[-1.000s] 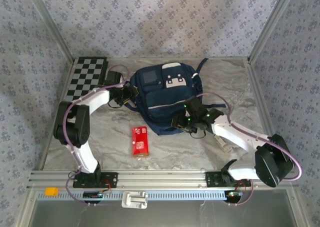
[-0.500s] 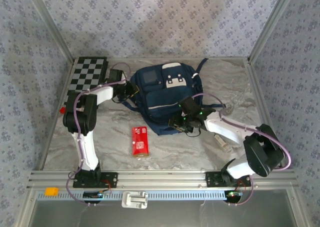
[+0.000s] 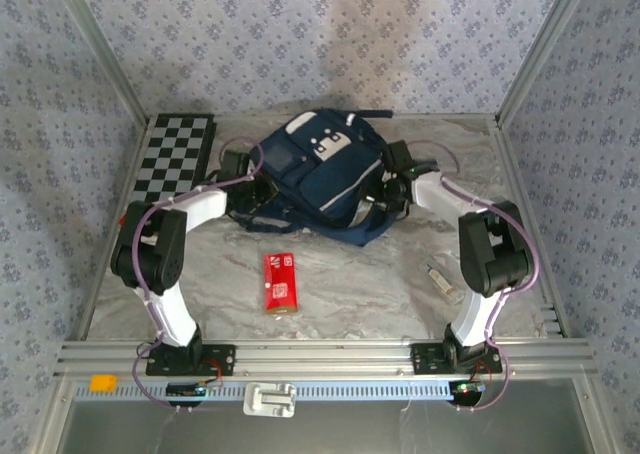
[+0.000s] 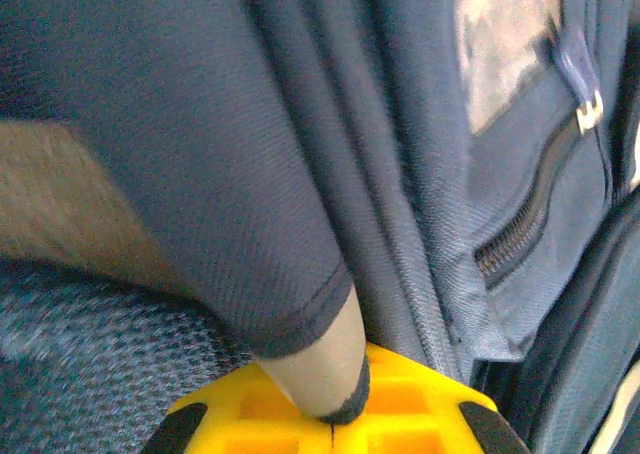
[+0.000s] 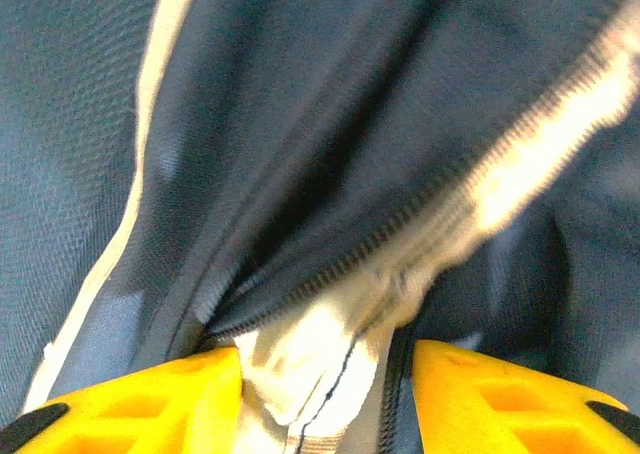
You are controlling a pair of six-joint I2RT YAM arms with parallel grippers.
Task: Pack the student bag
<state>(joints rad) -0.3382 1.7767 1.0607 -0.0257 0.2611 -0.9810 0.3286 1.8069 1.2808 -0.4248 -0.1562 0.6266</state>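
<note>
The student bag, navy with white patches and a thin white stripe, lies tilted at the back middle of the table. My left gripper is at its left edge. In the left wrist view the yellow jaws are shut on a fold of the bag's navy fabric with a beige underside. My right gripper is at the bag's right side. In the right wrist view its yellow fingers stand apart with pale lining and a zip edge of the bag between them.
A red packet lies on the marble table in front of the bag. A small clear bottle lies at the right near my right arm. A checkerboard covers the back left corner. Metal frame posts and a rail bound the table.
The left gripper has shut on the bag's edge. The right arm swung from the bag's front edge to its right side. The bag has turned and shifted towards the back.
</note>
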